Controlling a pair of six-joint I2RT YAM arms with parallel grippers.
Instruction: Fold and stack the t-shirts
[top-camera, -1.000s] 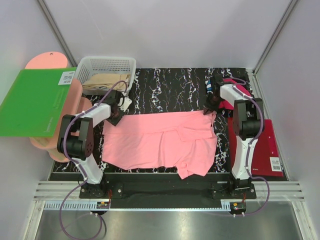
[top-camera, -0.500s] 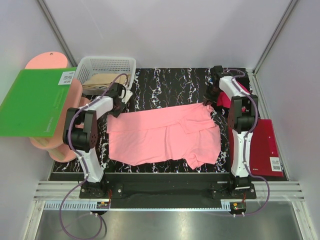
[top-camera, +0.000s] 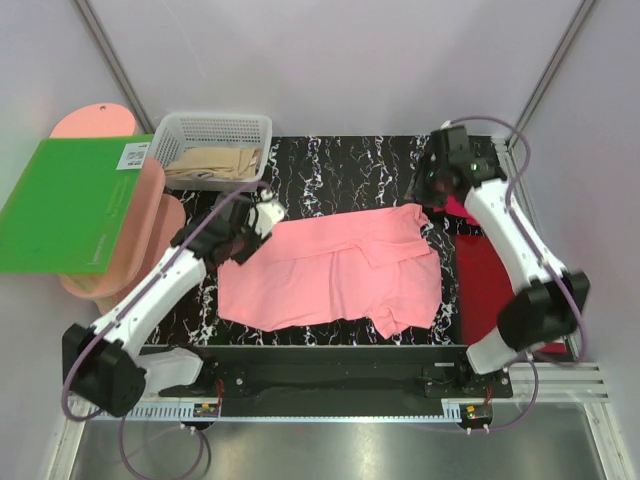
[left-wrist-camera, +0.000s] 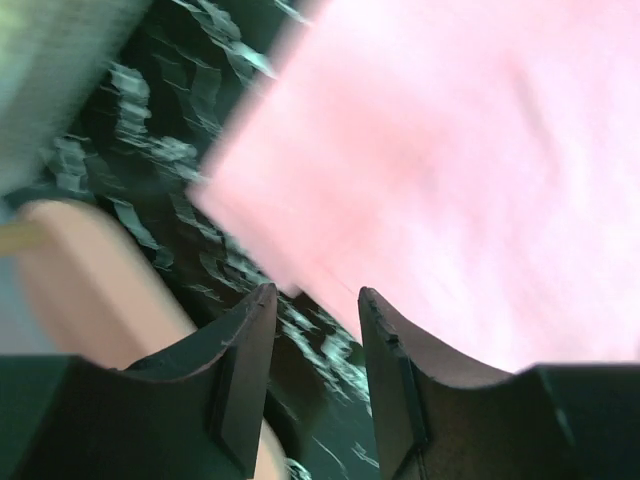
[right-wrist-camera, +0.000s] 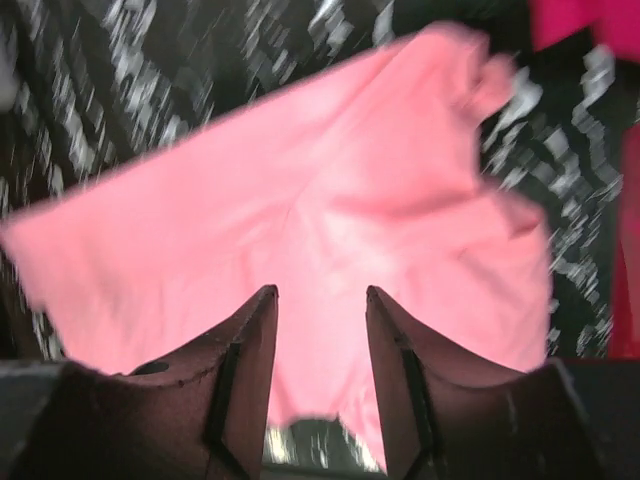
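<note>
Table: black marbled top (top-camera: 340, 170), white booth walls around it.
Salmon-pink t-shirt (top-camera: 330, 275): lies spread out mid-table, between my two arms.
Left gripper (left-wrist-camera: 315, 295): I see jaws parted, nothing held; by the shirt's far left corner.
Right gripper (right-wrist-camera: 320, 292): jaws parted, nothing held; near the shirt's far right corner.

White arms (top-camera: 510, 235), black joints (top-camera: 540, 310), purple cables (top-camera: 478, 121)

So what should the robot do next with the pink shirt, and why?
Probably bring both grippers to the near edge of the pink shirt and pinch it for a fold. The shirt lies spread out on the table, not folded yet. The right gripper and the left gripper are open and empty.
</note>
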